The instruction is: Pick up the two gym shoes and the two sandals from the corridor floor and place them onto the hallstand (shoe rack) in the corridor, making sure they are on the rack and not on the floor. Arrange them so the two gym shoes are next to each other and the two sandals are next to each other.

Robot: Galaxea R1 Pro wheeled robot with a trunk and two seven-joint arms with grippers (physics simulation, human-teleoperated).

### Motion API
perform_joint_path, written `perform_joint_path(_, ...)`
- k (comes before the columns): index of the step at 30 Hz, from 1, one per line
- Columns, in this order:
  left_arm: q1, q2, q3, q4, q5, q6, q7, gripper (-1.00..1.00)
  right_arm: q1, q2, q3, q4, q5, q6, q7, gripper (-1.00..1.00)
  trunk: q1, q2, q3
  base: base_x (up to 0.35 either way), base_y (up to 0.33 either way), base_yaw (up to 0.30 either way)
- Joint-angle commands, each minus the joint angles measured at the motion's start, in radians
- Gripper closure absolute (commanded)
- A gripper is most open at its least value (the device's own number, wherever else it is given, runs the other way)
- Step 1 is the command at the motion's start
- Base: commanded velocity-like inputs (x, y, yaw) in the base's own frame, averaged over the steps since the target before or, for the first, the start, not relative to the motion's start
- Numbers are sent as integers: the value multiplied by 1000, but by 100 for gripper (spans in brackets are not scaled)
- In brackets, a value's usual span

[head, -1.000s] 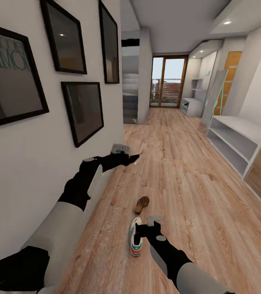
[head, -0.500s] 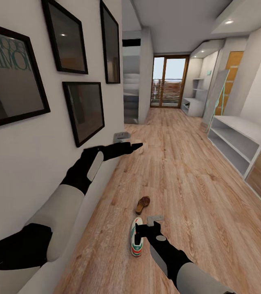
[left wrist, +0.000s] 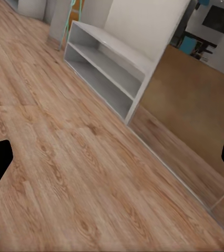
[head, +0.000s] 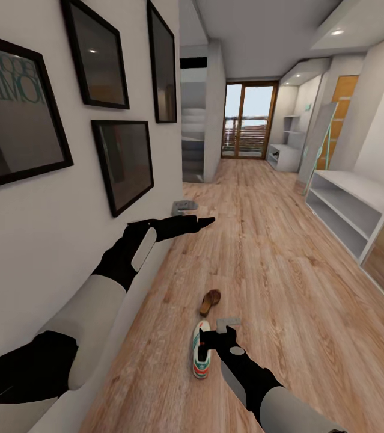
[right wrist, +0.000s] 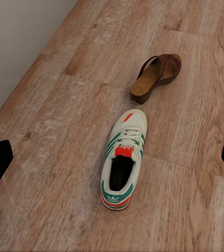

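Note:
One gym shoe [head: 201,356] lies on the corridor floor [head: 264,264], toe pointing away from me, white with green stripes and a red heel [right wrist: 123,160]. One brown sandal [head: 210,302] lies just beyond it, sole down. The other shoe and the other sandal are out of view. My right gripper [head: 214,340] hangs open right beside and a little above the shoe. My left gripper [head: 207,222] is held out open along the left wall, well above the floor. The hallstand [head: 343,207] stands at the right wall with its shelves bare [left wrist: 104,65].
Framed pictures [head: 122,165] hang on the left wall, close to my left arm. A tall mirror [head: 318,147] leans beyond the hallstand. A second pale shelf unit [head: 283,157] and a glass door [head: 247,120] close the corridor's far end. A brown panel [left wrist: 196,121] adjoins the hallstand.
My left forearm has rolled and its gripper has reached a little farther forward and to the right along the wall. The right arm, shoe and sandal have stayed put.

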Motion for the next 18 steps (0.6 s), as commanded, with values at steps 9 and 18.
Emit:
perform_joint_path(9, -1, 0, 0, 0, 8, 8, 0, -100, -1, 0, 7, 1, -10, -3, -9, -100, 0, 0, -1, 224, 0, 0)
perform_joint_path(18, 6, 0, 0, 0, 8, 8, -2, -100, -1, 0, 7, 19, -10, -3, -9, -100, 0, 0, -1, 76, 0, 0)
